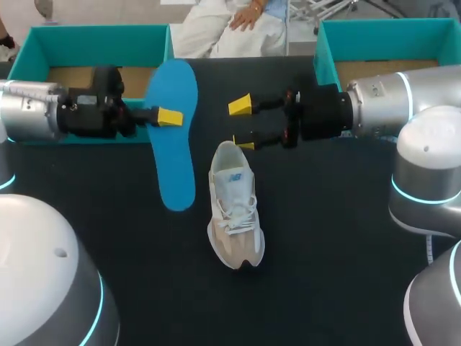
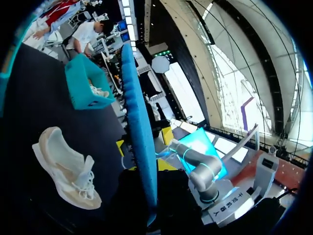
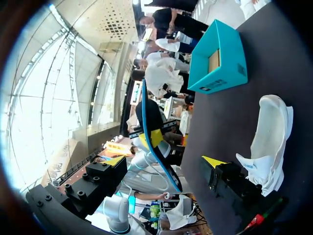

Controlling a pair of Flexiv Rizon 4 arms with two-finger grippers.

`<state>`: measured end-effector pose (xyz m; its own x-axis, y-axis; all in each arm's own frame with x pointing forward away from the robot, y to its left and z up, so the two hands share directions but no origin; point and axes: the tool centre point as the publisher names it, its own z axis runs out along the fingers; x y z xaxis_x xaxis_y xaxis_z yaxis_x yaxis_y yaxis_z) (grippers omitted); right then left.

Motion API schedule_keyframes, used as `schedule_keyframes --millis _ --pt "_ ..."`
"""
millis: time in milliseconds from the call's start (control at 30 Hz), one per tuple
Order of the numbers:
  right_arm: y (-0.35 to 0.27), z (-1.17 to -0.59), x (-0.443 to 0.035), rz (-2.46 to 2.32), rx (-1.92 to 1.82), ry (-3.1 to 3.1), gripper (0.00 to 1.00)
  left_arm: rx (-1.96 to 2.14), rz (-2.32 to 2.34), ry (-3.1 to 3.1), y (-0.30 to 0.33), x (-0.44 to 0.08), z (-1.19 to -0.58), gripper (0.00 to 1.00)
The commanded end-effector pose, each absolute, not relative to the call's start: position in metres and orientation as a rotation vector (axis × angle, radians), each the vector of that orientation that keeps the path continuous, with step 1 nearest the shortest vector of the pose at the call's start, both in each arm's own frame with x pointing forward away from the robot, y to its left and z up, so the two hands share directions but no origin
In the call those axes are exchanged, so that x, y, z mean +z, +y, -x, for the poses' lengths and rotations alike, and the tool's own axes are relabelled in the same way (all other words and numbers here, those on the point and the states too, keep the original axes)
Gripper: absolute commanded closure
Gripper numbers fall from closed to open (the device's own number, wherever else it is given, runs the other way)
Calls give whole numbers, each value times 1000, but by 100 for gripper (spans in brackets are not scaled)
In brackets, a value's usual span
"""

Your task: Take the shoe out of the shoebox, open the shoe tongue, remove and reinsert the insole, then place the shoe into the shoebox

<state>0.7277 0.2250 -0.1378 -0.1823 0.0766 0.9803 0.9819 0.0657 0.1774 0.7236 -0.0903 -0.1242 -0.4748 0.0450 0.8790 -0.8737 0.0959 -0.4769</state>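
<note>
A white and beige shoe (image 1: 235,216) stands on the black table (image 1: 331,252), heel toward the far side. My left gripper (image 1: 170,117) is shut on the edge of the blue insole (image 1: 176,166), which hangs above the table left of the shoe. In the left wrist view the insole (image 2: 140,122) shows edge-on, with the shoe (image 2: 66,169) beside it. My right gripper (image 1: 243,122) stands open just beyond the shoe's heel, nothing between its fingers. The right wrist view shows both its yellow fingertips (image 3: 212,161), the shoe (image 3: 271,137) and the insole (image 3: 157,144) ahead.
A teal shoebox (image 1: 94,47) stands at the far left behind my left arm, and another teal shoebox (image 1: 389,36) at the far right behind my right arm. The two grippers face each other about a hand's width apart.
</note>
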Motion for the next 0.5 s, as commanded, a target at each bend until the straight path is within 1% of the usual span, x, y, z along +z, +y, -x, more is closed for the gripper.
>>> schedule_keyframes --millis 33,267,500 --pt "228 -727 -138 1138 -1257 -1431 0 1684 -578 -1921 -82 -113 -729 100" --pt "228 -727 -138 1138 -1257 -1431 0 1836 -426 -2048 -76 -101 -730 100" --pt "228 -727 -138 1138 -1257 -1431 0 2157 -158 -2148 -75 -101 -746 100"
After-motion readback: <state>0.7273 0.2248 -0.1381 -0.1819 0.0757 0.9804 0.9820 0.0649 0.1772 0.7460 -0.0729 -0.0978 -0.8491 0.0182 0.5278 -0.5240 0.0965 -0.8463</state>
